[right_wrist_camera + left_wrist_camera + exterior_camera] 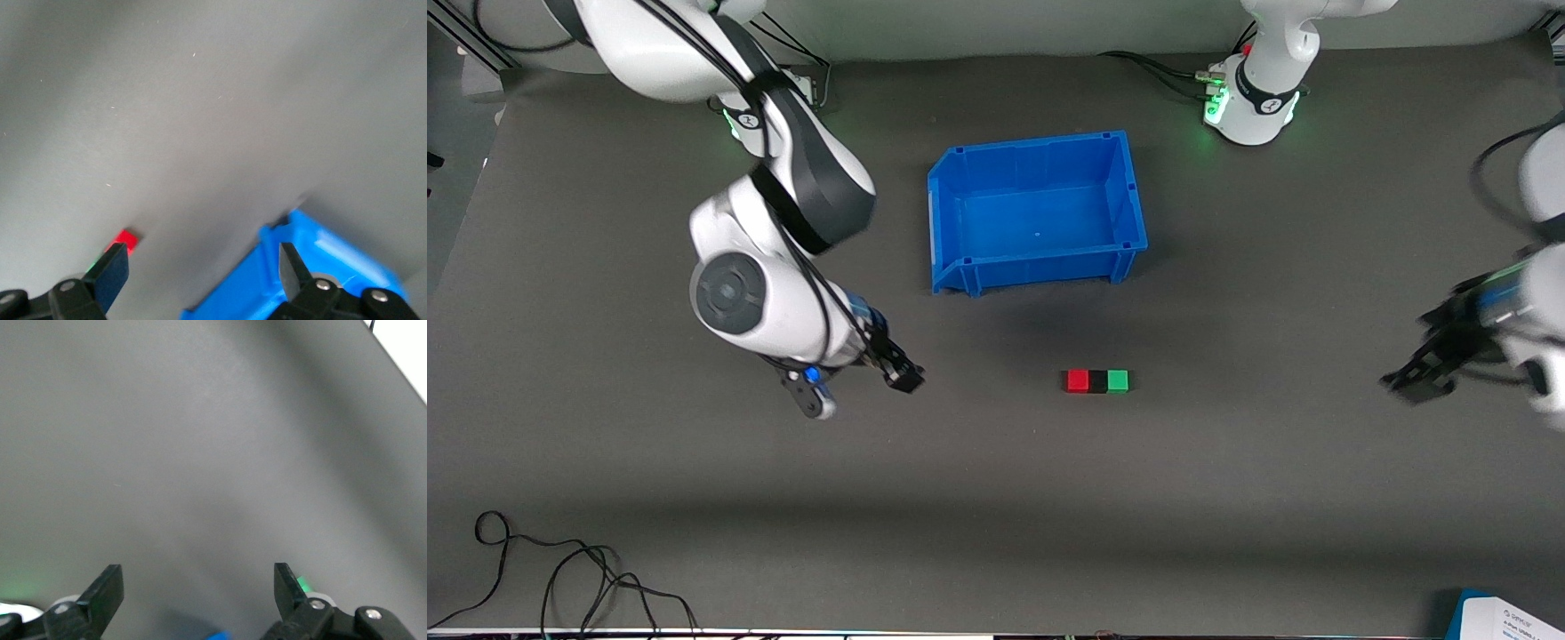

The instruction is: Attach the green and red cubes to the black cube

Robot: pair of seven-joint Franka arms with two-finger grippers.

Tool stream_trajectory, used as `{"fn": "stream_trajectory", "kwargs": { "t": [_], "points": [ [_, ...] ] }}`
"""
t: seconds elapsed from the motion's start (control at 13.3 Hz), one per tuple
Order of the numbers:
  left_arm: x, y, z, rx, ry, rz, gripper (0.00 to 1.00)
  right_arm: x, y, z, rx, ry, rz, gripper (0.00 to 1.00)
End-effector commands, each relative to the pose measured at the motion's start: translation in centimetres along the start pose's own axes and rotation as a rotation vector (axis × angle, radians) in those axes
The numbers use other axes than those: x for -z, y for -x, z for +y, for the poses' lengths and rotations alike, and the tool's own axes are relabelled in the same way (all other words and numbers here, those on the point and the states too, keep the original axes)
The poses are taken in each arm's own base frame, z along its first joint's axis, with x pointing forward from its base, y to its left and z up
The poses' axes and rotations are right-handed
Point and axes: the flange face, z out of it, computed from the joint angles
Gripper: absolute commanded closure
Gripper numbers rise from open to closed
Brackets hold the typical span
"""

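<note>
Both spread: left gripper (pixel 1414 382) blurred, cut off; right gripper (pixel 903 378) half hidden.

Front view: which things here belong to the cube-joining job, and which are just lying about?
Job:
red cube, black cube, green cube, touching in one row, black in the middle
left gripper, open, empty
right gripper, open, empty

Lying about:
blue bin
loose cable
white and blue box
</note>
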Motion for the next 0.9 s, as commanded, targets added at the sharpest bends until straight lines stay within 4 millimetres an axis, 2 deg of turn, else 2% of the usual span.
{"fn": "stream_trajectory", "kwargs": {
  "t": [0.0,0.08,0.23,0.45,0.53,0.6,0.83],
  "points": [
    [1.4,-0.2,-2.5,-0.156,-0.005,-0.023,0.00,3.7,0.3,5.4,0.183,0.081,0.075,0.00],
    [1.9,-0.4,-3.3,-0.201,-0.011,-0.021,0.00,5.6,-0.5,7.0,0.244,0.101,0.079,0.00],
    [2.9,-0.4,-3.6,-0.282,-0.011,0.004,0.00,8.0,-2.7,10.9,0.331,0.105,0.076,0.00],
    [3.4,-0.4,-3.8,-0.603,-0.002,0.006,0.00,11.9,-5.7,15.1,0.569,0.077,0.090,0.00],
    [3.4,-0.4,-3.8,-0.666,-0.004,0.005,0.00,13.4,-7.3,17.0,0.598,0.074,0.089,0.00],
    [3.4,-0.3,-3.7,-0.685,-0.010,0.008,0.00,14.4,-9.0,18.8,0.581,0.074,0.079,0.00],
    [3.2,0.3,-3.2,-0.713,-0.024,0.003,0.00,17.7,-11.4,22.4,0.622,0.049,0.122,0.00]
  ]
}}
